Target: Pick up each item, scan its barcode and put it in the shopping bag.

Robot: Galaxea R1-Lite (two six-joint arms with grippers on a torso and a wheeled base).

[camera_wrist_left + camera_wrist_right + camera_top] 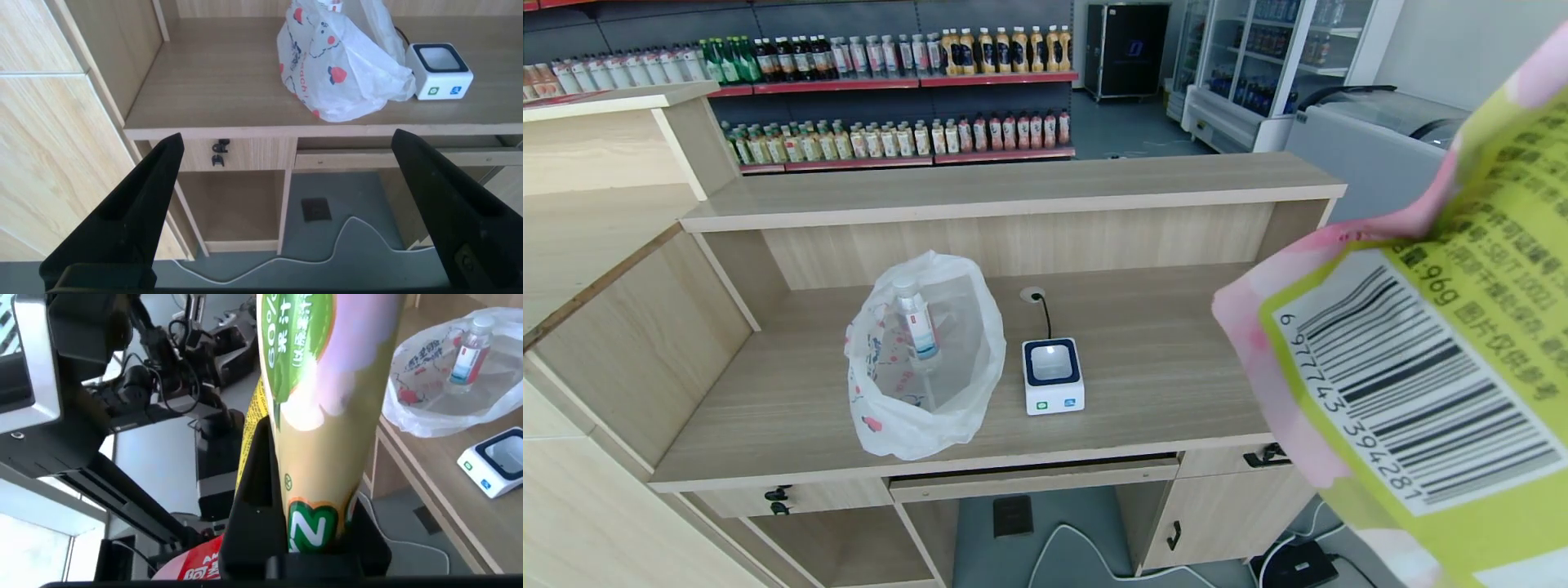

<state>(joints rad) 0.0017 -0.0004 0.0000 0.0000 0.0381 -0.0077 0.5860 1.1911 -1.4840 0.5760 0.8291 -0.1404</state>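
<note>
So the right pincer is clamped on one end of the snack packet, jaws closed in to the packet's thickness. The packet is up in the air close to the head camera, around 4 o'clock in that view, barcode side facing the camera. The scanner sits on the counter just at 3 o'clock of the shopping bag, and there's a bottle leaning inside the bag. The left pincer is spread wide with nothing in it, hanging low in front of the counter.

Handling-wise, I'd guess the packet is light, puffy and crinkly, with slick film; squeeze hard and the contents crush, go soft and it slides. A sealed end looks like the safest hold, fingers kept off the barcode.
</note>
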